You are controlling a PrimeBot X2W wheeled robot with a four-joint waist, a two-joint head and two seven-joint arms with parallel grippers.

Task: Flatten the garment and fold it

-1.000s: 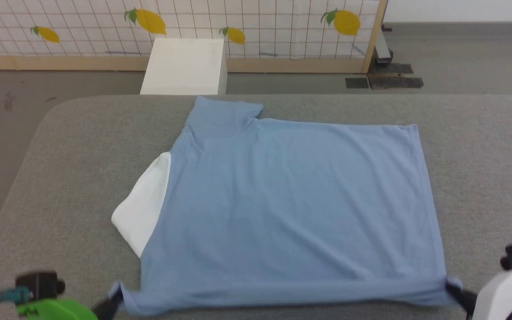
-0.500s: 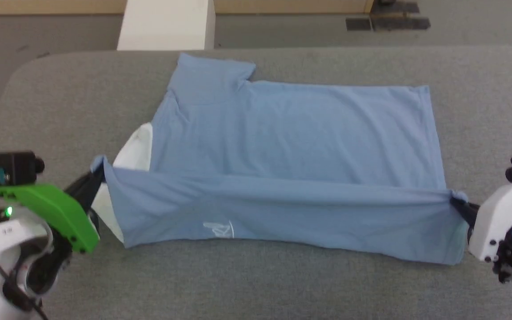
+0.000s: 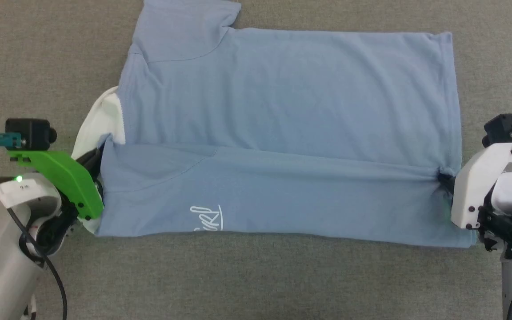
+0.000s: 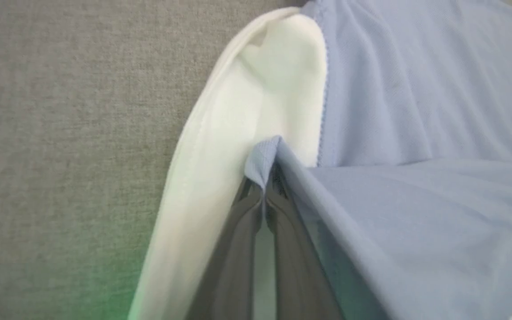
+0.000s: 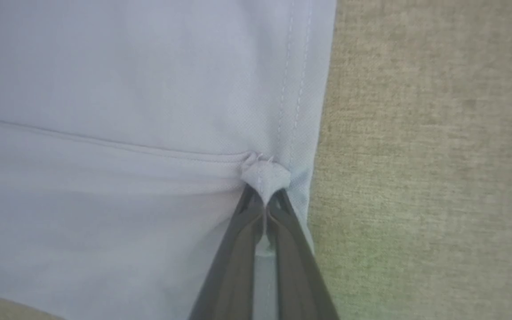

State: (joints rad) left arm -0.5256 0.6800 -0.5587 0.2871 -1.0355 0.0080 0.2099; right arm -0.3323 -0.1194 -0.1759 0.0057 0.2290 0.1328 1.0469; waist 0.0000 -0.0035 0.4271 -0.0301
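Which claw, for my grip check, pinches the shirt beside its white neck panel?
The left claw: its pinch on the garment sits against the white panel; the right claw pinches the hem end.

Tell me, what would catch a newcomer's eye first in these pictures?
A big light blue T-shirt lies spread across the grey surface, its near strip folded up over the rest and showing a small white logo. At the two ends of that fold, the left gripper and the right gripper each pinch a corner of the cloth. A white panel pokes out at the shirt's left side.
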